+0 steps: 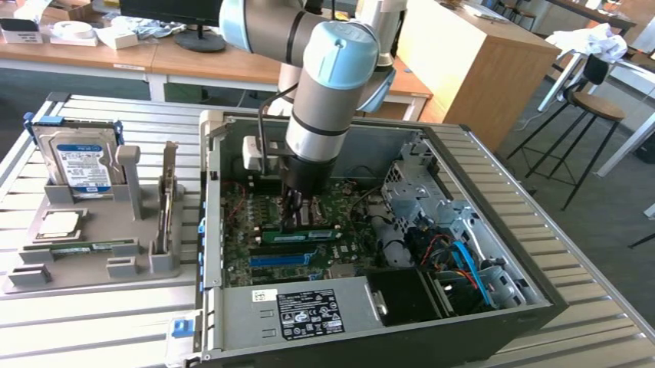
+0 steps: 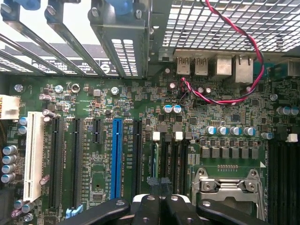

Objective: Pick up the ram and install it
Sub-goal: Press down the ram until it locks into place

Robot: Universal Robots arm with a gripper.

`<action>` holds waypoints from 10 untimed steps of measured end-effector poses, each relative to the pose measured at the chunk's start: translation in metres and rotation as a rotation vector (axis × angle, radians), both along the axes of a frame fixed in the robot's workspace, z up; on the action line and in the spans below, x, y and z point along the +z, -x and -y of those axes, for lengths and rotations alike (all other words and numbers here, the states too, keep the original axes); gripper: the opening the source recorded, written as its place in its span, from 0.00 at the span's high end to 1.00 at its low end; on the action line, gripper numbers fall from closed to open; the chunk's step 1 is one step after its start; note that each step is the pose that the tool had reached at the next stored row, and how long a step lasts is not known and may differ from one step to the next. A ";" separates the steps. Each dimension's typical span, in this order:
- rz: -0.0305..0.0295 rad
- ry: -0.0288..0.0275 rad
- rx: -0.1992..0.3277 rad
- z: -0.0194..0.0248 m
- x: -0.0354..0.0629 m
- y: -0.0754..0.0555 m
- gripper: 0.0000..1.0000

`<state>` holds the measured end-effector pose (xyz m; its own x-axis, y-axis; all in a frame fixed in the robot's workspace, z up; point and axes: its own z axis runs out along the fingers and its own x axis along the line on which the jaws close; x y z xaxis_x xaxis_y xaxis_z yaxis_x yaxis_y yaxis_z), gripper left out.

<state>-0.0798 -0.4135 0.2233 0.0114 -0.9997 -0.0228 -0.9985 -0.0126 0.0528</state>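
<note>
**Down Inside the Open Case**

Down inside the computer case (image 1: 409,253) on the slatted desk (image 1: 92,322), the arm (image 1: 327,100) reaches straight onto the green motherboard (image 2: 140,154). Its end effector (image 1: 299,218) is clenched, fingers pinched together just above a ram (image 1: 300,234) stick lying across the board by the slots. Over on the exterior view's left, the grey holder tray (image 1: 82,261) carries a hard drive (image 1: 82,165) upright and a second ram stick (image 1: 167,195) standing on edge.
</note>
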 end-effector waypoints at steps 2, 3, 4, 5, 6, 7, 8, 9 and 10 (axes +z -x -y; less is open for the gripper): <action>0.0000 0.0000 0.000 0.0000 -0.0001 0.000 0.90; 0.0001 0.0000 0.000 0.0000 -0.0001 0.000 0.90; 0.0001 -0.0001 0.000 0.0000 -0.0001 0.000 0.90; 0.0001 -0.0001 0.000 0.0000 -0.0001 0.000 0.90; 0.0000 0.0000 0.000 0.0000 -0.0002 0.000 0.90; 0.0000 -0.0001 0.000 0.0000 -0.0005 0.000 0.90; 0.0000 -0.0001 0.000 0.0000 -0.0008 0.000 0.90; -0.0001 0.0001 0.000 0.0001 -0.0010 0.000 0.90; -0.0001 0.0002 0.000 0.0001 -0.0010 0.000 0.90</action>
<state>-0.0798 -0.4136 0.2223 0.0113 -0.9997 -0.0225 -0.9985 -0.0125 0.0530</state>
